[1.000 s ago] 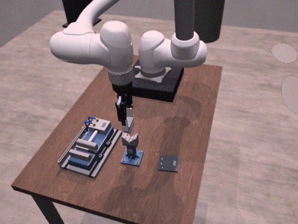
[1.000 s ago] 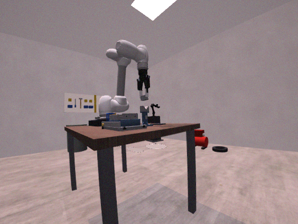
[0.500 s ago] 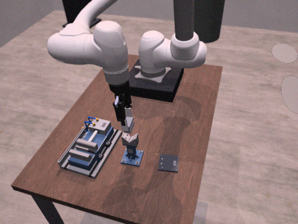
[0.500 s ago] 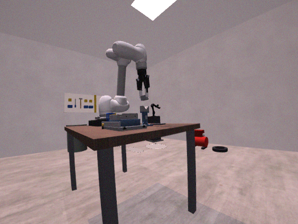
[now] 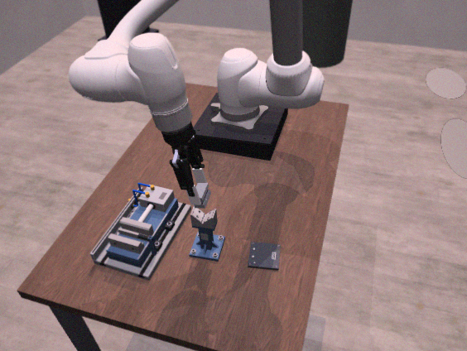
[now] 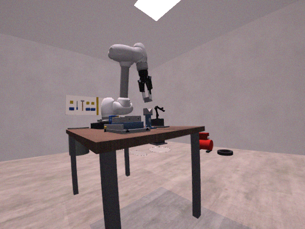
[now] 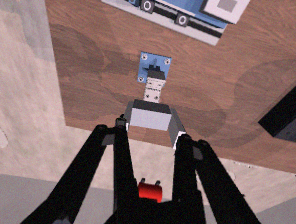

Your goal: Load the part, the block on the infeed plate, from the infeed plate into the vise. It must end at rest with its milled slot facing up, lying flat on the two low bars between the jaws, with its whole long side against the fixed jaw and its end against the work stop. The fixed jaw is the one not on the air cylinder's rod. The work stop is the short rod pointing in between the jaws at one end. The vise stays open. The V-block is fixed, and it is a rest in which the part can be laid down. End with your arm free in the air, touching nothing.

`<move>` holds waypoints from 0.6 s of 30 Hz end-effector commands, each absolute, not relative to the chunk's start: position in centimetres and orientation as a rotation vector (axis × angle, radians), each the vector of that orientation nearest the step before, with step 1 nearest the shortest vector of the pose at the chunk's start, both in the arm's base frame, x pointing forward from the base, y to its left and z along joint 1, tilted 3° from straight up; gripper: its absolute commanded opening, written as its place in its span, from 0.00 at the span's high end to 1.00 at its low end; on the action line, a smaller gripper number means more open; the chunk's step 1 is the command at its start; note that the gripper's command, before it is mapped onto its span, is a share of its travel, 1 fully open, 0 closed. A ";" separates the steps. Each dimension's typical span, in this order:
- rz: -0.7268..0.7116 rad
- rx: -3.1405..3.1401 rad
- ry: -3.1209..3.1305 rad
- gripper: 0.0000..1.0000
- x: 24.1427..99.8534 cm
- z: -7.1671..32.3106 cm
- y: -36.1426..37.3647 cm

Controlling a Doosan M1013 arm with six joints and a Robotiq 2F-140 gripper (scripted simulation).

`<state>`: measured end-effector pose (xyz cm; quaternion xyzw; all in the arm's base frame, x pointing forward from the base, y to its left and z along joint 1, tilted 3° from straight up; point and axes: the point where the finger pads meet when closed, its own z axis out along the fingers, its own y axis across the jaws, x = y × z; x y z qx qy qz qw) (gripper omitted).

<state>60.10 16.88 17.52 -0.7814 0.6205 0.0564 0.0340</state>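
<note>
Part (image 5: 201, 191) off the infeed plate (image 5: 264, 255) | gripper (image 5: 196, 194) jaws clamped on it above V-block (image 5: 203, 218) (mid-frame) | vise (image 5: 134, 235) loading remains.

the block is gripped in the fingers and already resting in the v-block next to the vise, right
Not quite. The block is gripped by the gripper, but it is not resting in the V-block: it hangs in the air above it. The exterior view shows a clear gap between the block and the top of the V-block, which stands next to the vise.
</note>
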 end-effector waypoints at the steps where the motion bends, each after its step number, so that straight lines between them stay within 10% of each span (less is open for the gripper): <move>1: 0.219 -2.388 1.897 1.00 59.7 17.5 16.7; 18: 0.403 -2.291 1.823 1.00 59.8 17.4 16.3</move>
